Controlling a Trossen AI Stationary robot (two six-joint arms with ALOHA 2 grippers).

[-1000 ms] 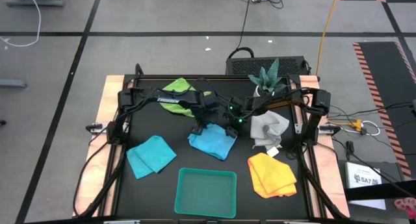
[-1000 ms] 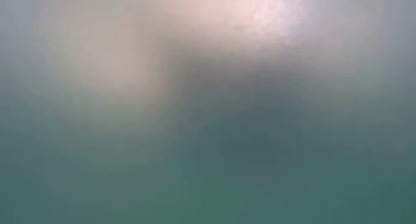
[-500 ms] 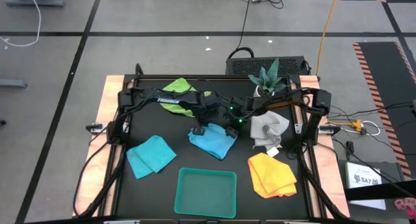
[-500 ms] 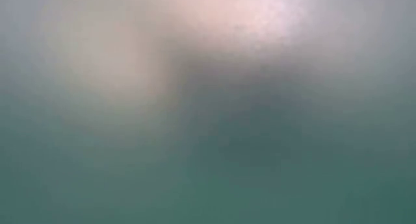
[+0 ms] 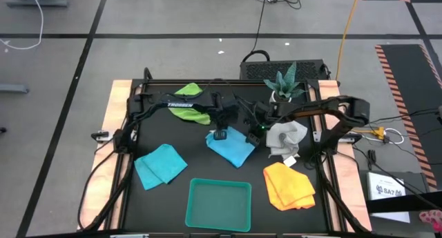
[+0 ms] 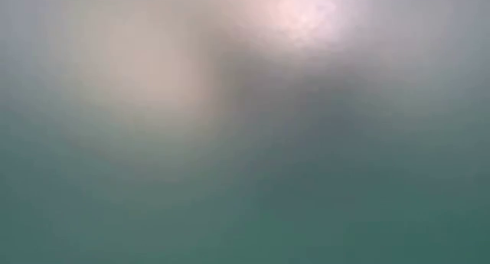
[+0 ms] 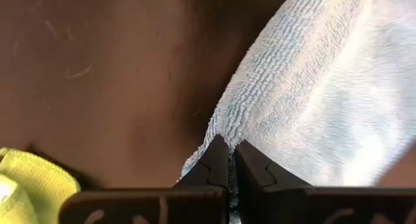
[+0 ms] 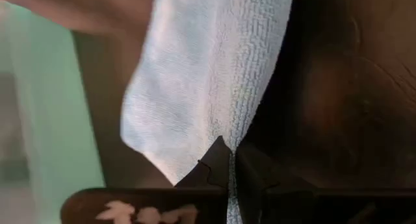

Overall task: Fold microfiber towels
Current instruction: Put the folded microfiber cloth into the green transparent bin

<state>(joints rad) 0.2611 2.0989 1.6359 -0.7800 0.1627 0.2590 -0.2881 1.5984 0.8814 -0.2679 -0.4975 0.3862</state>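
A turquoise blue towel (image 5: 232, 147) lies mid-table. My left gripper (image 5: 221, 133) is shut on its far left corner and my right gripper (image 5: 254, 136) is shut on its far right corner. The towel also shows in the left wrist view (image 7: 312, 100) and the right wrist view (image 8: 201, 81). No gripper touches the lime green towel (image 5: 190, 103), the second turquoise towel (image 5: 160, 165), the grey-white towel (image 5: 285, 136) or the yellow-orange towel (image 5: 289, 185). These lie on the table. The low view shows only blur. My left gripper pinches the blue towel's edge at its far left corner (image 7: 218, 130) between its two fingers, coming from above. The cloth spreads away from the fingertips toward the table's near side. One layer or several, I cannot tell. My right gripper pinches the blue towel's edge at its far right corner (image 8: 224, 130) between its two fingers, coming from above. The cloth runs away from the fingertips. One layer or several, I cannot tell.
A teal plastic tray (image 5: 219, 221) sits at the table's near edge, between the second turquoise towel and the yellow-orange one. A potted plant (image 5: 285, 85) stands at the far edge, just behind the grey-white towel.
Both grippers have risen a little, my left one closing on the blue towel's far left corner and my right one staying shut on its far right corner. The towel has shifted right, closer to the grey-white towel.
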